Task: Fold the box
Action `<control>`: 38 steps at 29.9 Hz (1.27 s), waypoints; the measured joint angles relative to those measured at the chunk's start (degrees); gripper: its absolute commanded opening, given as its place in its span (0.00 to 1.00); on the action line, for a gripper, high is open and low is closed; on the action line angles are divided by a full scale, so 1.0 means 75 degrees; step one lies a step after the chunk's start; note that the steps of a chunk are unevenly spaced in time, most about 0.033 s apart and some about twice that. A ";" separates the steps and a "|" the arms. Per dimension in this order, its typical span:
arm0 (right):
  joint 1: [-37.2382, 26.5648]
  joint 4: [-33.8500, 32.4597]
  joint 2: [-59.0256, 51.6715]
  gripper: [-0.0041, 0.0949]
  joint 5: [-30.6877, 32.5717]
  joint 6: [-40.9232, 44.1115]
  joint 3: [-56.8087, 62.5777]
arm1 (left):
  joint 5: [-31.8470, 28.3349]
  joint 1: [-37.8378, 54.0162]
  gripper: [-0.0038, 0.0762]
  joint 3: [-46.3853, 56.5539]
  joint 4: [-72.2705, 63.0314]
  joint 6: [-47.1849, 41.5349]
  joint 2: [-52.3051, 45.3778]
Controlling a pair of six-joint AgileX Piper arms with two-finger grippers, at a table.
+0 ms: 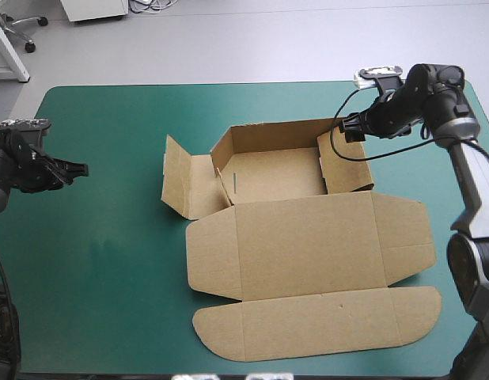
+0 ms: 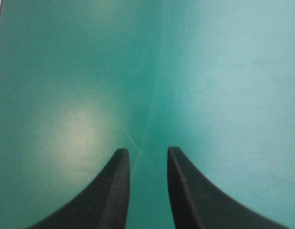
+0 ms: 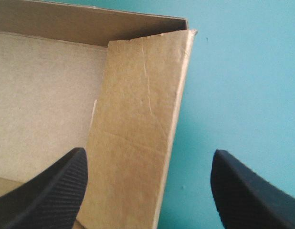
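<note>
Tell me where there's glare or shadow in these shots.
Left wrist view: a pale glare patch on the teal-green cover just ahead of the left gripper. High view: even light, only thin shadows along the edges of the box. Right wrist view: the box's far wall sits in shade, its side wall lit.

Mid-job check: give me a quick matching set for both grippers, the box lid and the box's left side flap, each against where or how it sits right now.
Things:
1. left gripper
2. right gripper
3. box lid
4. left side flap

States:
A. lying flat, on the near side
B. open, astride the right wall
C. over bare teal-green cover, toward the left edge
D. folded out, not tucked in

Pairs: 1-C, 2-B, 3-A, 4-D
</note>
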 measured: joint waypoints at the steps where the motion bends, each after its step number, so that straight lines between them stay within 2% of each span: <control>1: 0.0000 -0.0134 -0.0223 0.66 0.0117 0.0000 0.0000 | 0.0000 0.0000 0.29 0.0000 -0.0008 0.0000 0.0000; 4: 0.0140 -0.0680 -0.0950 0.66 0.0310 0.0021 0.0119 | 0.0013 0.0000 0.29 0.0000 -0.0062 0.0000 0.0000; 10: 0.1065 -0.1767 -0.1951 0.66 0.0366 0.0624 0.0904 | 0.0013 0.0000 0.29 0.0000 -0.0373 0.0120 0.0000; 14: 0.1223 -0.1802 -0.2045 0.70 0.0182 0.0910 0.1463 | 0.0013 0.0000 0.29 0.0000 -0.0424 0.0139 0.0000; 21: 0.1230 -0.1759 -0.1508 0.78 -0.0862 0.0681 0.1625 | -0.0145 0.0000 0.29 0.0000 -0.0697 0.0235 0.0000; 30: 0.1230 -0.2248 -0.0040 0.79 -0.1241 0.0772 0.1625 | -0.0183 0.0000 0.29 0.0000 -0.0771 0.0301 0.0000; 34: 0.1230 -0.2646 0.0509 0.76 -0.1304 0.0961 0.1625 | -0.0202 0.0000 0.29 0.0000 -0.0771 0.0316 0.0000; 38: 0.1230 -0.2713 0.0857 0.63 -0.1354 0.1156 0.1625 | -0.0267 0.0000 0.29 0.0000 -0.0764 0.0316 0.0000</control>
